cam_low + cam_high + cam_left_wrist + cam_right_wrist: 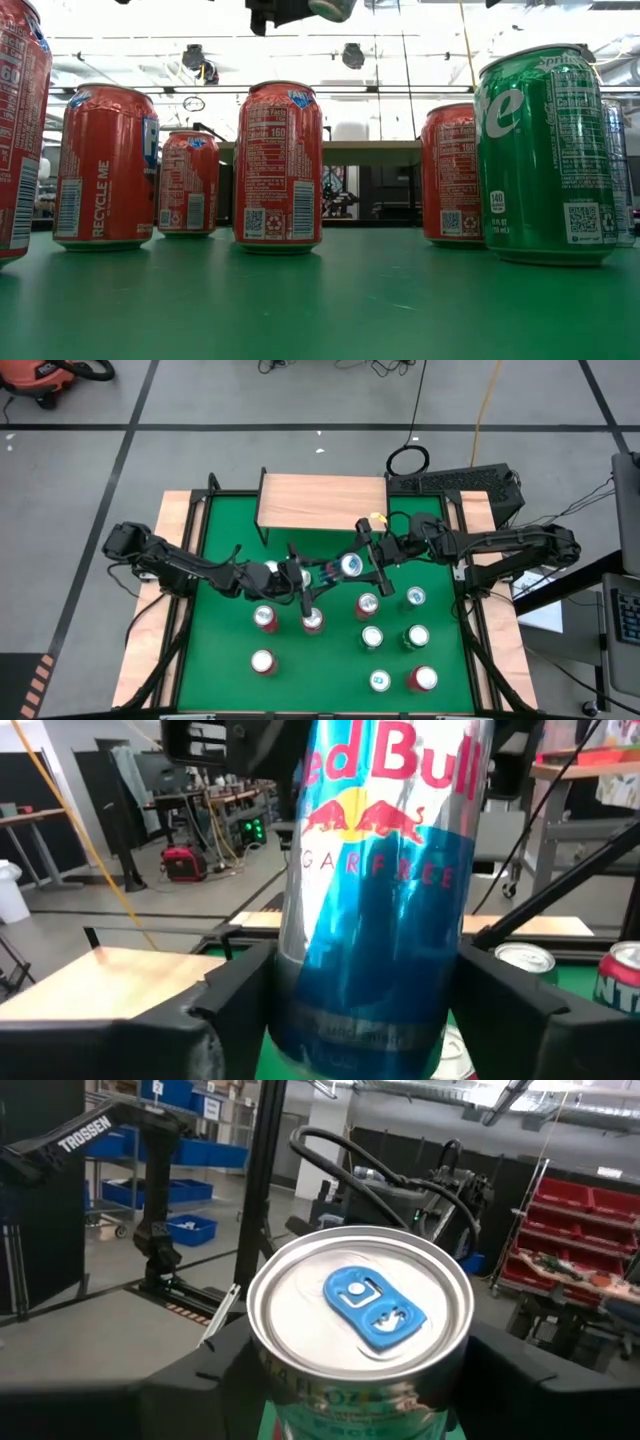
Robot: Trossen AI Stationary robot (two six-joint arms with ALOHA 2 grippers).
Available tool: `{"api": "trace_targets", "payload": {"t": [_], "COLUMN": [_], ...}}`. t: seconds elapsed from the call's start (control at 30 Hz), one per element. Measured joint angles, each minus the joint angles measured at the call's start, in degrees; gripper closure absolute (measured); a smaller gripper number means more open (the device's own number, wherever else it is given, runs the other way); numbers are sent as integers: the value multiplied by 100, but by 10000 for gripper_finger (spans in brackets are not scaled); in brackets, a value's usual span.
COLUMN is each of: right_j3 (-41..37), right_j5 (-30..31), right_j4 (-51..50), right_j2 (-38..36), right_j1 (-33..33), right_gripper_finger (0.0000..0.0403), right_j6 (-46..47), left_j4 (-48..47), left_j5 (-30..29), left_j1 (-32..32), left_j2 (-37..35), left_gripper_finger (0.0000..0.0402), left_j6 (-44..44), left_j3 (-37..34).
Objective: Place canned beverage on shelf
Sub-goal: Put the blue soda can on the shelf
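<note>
High view shows the left gripper and the right gripper both clamped on one blue can above the green table, near the shelf.

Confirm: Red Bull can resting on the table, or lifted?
Lifted. In the low view the Red Bull can hangs well above the green table, clear of the standing cans. The right gripper grips it.
</note>
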Motion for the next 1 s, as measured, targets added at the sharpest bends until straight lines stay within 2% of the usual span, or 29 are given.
{"api": "trace_targets", "payload": {"t": [0.17, 0.3, 0.43, 0.57, 0.8, 0.9, 1.0], "right_j3": [0, 9, 20, 20, 20, 20, 20], "right_j5": [12, 115, 464, 1286, 2888, 3309, 3471], "right_j4": [-29, -162, -336, -580, -514, -170, 360], "right_j2": [4, 0, -11, -9, -9, -3, 68], "right_j1": [0, 0, 0, 75, 341, 437, 475], "right_gripper_finger": [164, 150, 126, 104, 100, 101, 101], "right_j6": [-4, 4, 192, 537, 960, 1091, 1180], "left_j4": [107, 110, 106, 108, 256, 302, 400], "left_j5": [-4, -107, -515, -1325, -3290, -3753, -3942], "left_j1": [5, 1, -28, -163, -387, -386, -375], "left_j2": [53, 63, 66, 48, 39, 37, 37], "left_gripper_finger": [182, 187, 188, 189, 190, 190, 190], "left_j6": [124, 137, 283, 449, 797, 763, 751], "left_j3": [0, 0, -5, -7, -7, -7, -7]}}
